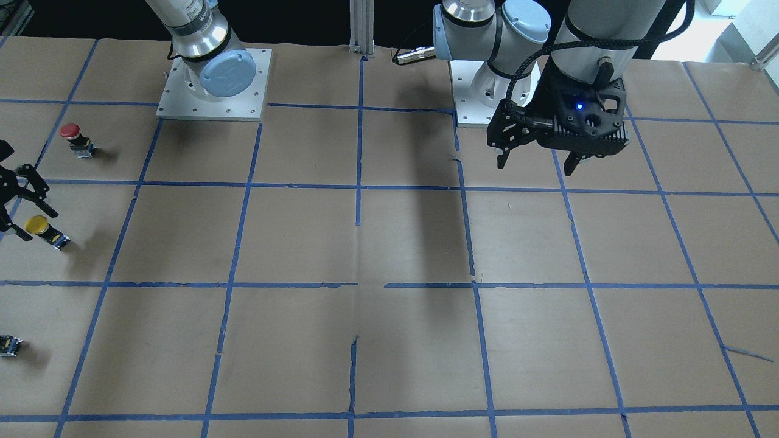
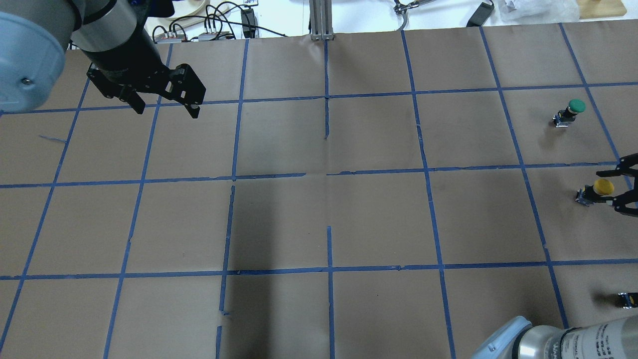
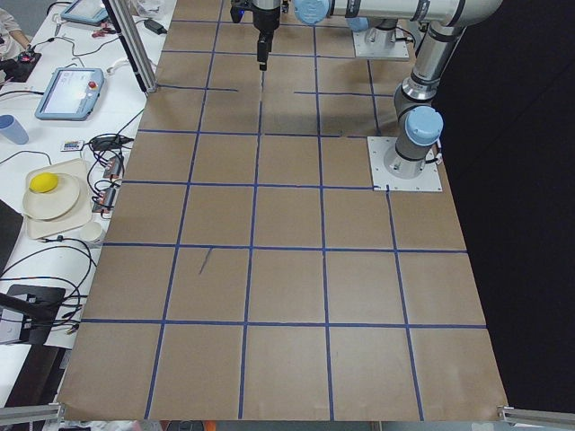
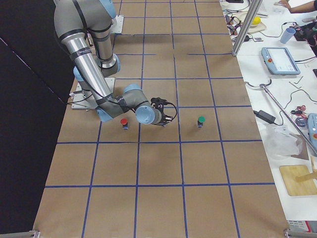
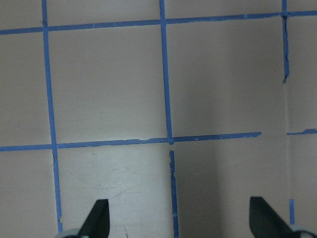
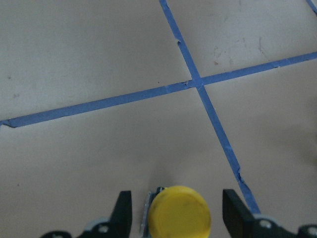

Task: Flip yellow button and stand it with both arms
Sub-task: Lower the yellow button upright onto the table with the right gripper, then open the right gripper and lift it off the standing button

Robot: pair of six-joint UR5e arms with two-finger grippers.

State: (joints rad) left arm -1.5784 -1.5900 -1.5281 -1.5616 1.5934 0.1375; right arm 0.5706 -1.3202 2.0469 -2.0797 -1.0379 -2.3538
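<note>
Front-facing view: the yellow button [image 1: 46,232] is way over at the view's left edge. It looks to be standing upright on the table [image 1: 395,243], cap up by the right claw [image 1: 40,226]. That claw is down low with its fingers spread wide, one on either side of the cap. The red button [image 1: 74,139] stands upright one square closer to the robot, and a tiny dark part [image 1: 9,345] sits well apart on the other side. The left claw [image 1: 537,167] hangs above the table near its own base, fingers wide, nothing in it.

Overhead: same deal. The yellow cap is between the right claw's two fingers, body below it. A green button [image 2: 571,111] stands upright a square further out. The left claw is off in the far left corner, well apart from everything.

Left side view: too small to tell much about either claw.

Right side view: the right arm's wrist is low between the red and green buttons and hides the yellow one.

Left wrist: only blue tape lines [image 5: 166,74] and two wide-apart fingertips.

Right wrist: yellow cap dead centre, with a visible gap to each finger.
</note>
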